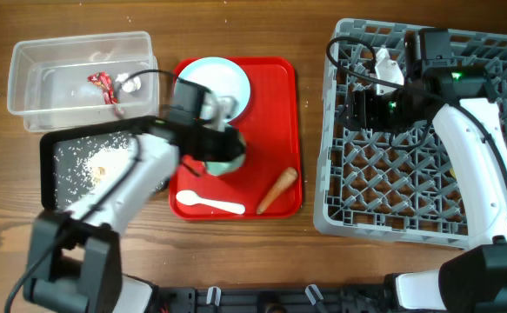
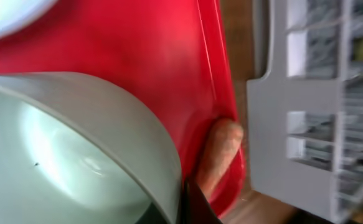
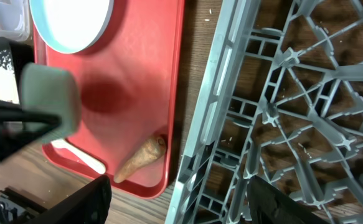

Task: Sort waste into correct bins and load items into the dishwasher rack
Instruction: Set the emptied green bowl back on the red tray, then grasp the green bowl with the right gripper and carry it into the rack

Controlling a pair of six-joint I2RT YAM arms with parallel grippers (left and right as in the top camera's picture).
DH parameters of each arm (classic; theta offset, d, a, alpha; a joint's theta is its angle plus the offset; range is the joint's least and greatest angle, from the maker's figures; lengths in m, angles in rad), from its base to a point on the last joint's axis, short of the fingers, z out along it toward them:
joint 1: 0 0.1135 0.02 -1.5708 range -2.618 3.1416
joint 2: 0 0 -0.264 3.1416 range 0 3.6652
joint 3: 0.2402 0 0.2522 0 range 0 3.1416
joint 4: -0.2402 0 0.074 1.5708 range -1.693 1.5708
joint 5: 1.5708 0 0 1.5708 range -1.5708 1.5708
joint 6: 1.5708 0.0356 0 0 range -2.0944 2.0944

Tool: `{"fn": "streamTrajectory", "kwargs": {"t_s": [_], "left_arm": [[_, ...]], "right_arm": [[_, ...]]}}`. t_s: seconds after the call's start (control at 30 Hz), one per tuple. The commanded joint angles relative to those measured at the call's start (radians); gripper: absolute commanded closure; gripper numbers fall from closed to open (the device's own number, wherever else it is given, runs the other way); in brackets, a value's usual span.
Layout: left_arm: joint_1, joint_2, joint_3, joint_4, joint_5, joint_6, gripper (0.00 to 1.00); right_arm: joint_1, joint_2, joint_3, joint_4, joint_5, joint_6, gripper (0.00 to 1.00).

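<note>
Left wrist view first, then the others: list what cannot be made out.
Left wrist: left tool, only a dark sliver behind the green bowl; grip unclear.
Left wrist: carrot, blurred, lower end behind that sliver.
Right wrist: spoon, one end hidden by the left arm.

rack [image 1: 383, 187] front open, carrot [image 1: 276, 190] — against red tray [image 1: 297, 113] rim
</note>
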Motion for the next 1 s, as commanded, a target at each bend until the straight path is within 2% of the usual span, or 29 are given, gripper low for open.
{"fn": "streamTrajectory", "kwargs": {"t_s": [0.0, 0.07, 0.13, 0.17, 0.2, 0.23, 0.3, 0.43, 0.57, 0.63, 0.73, 0.97], "left_arm": [[-0.139, 0.044, 0.004, 0.038, -0.267, -0.098, 0.96], [-0.187, 0.065, 0.004, 0.061, -0.331, -0.146, 0.96], [-0.195, 0.065, 0.004, 0.075, -0.333, -0.148, 0.92], [-0.195, 0.062, 0.004, 0.081, -0.333, -0.148, 0.8], [-0.193, 0.056, 0.006, 0.085, -0.333, -0.147, 0.59], [-0.19, 0.046, 0.012, 0.081, -0.333, -0.147, 0.46], [-0.177, -0.009, 0.023, 0.054, -0.333, -0.145, 0.32], [-0.091, -0.162, 0.025, -0.081, -0.337, -0.145, 0.21], [0.141, -0.349, 0.025, -0.274, -0.336, -0.145, 0.16], [0.268, -0.414, 0.025, -0.339, -0.332, -0.145, 0.06], [0.383, -0.449, 0.025, -0.395, -0.332, -0.145, 0.05], [0.438, -0.446, 0.025, -0.421, -0.332, -0.145, 0.03]], "right_arm": [[0.003, 0.002, 0.01, 0.001, 0.007, 0.027, 0.28], [0.003, 0.002, 0.01, 0.002, 0.006, 0.026, 0.26], [0.003, 0.002, 0.01, 0.003, 0.001, 0.026, 0.09], [0.003, 0.002, 0.01, 0.007, -0.01, 0.026, 0.05], [0.003, 0.002, 0.01, 0.013, -0.021, 0.027, 0.04], [0.003, 0.002, 0.01, 0.019, -0.024, 0.026, 0.04], [0.003, 0.002, 0.01, 0.032, -0.024, 0.027, 0.05], [0.033, 0.002, 0.01, 0.099, -0.024, 0.027, 0.09], [0.192, 0.003, 0.01, 0.194, 0.043, 0.073, 0.1], [0.282, 0.011, 0.01, 0.237, 0.121, 0.11, 0.1], [0.375, 0.051, 0.01, 0.262, 0.189, 0.145, 0.13], [0.462, 0.246, 0.01, 0.267, 0.18, 0.236, 0.22]]}}
